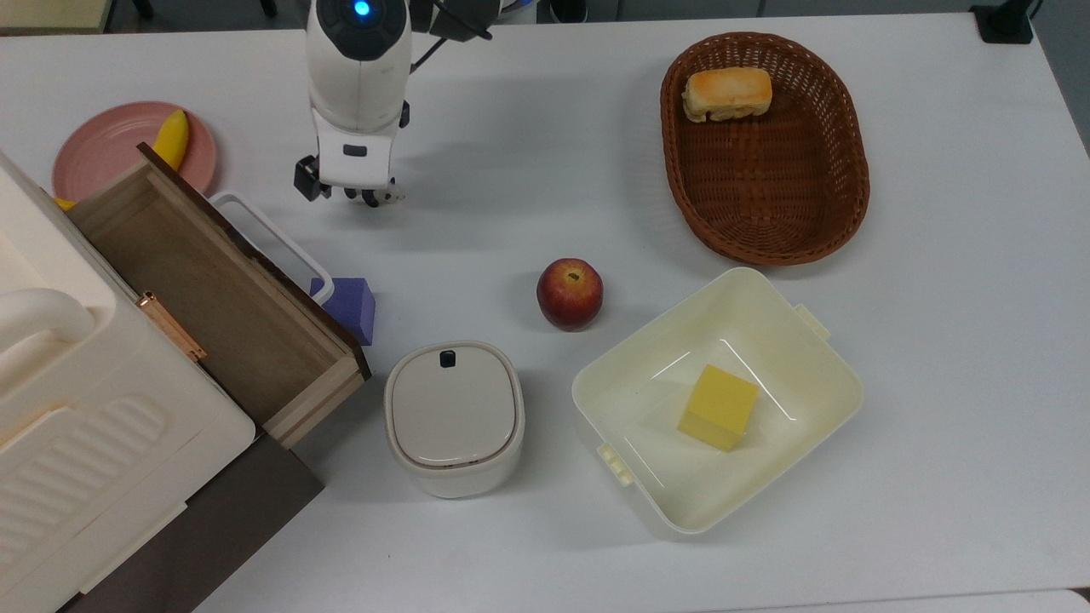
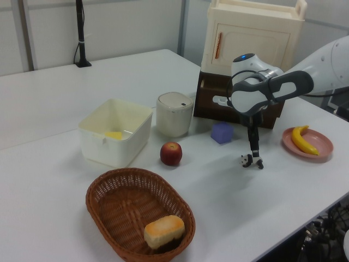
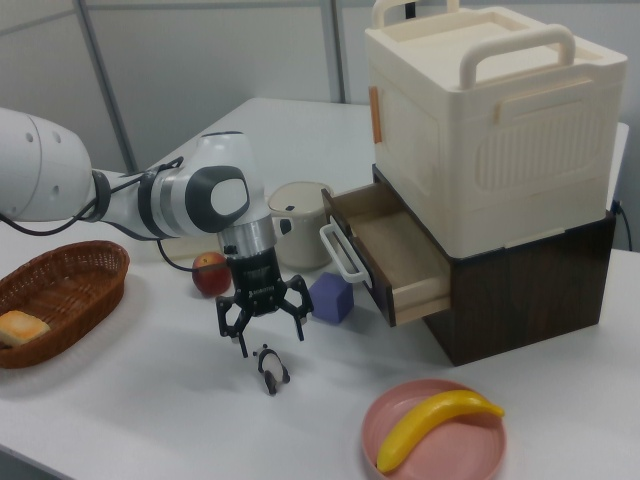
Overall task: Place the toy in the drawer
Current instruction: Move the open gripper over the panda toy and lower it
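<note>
right view: pincer (image 3: 266,338) spread above toy (image 3: 270,369) | top view: toy (image 1: 375,197) half-hidden

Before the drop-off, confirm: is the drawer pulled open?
Yes: the drawer juts out from the cabinet, its bare wooden inside in plain sight.

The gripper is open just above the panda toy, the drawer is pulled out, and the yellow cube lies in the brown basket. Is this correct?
Not fully. The top view shows the yellow cube inside the cream tub; the brown basket holds a bread roll. The rest holds: the right view shows the gripper open just above the panda toy, and the drawer is pulled out.
</note>
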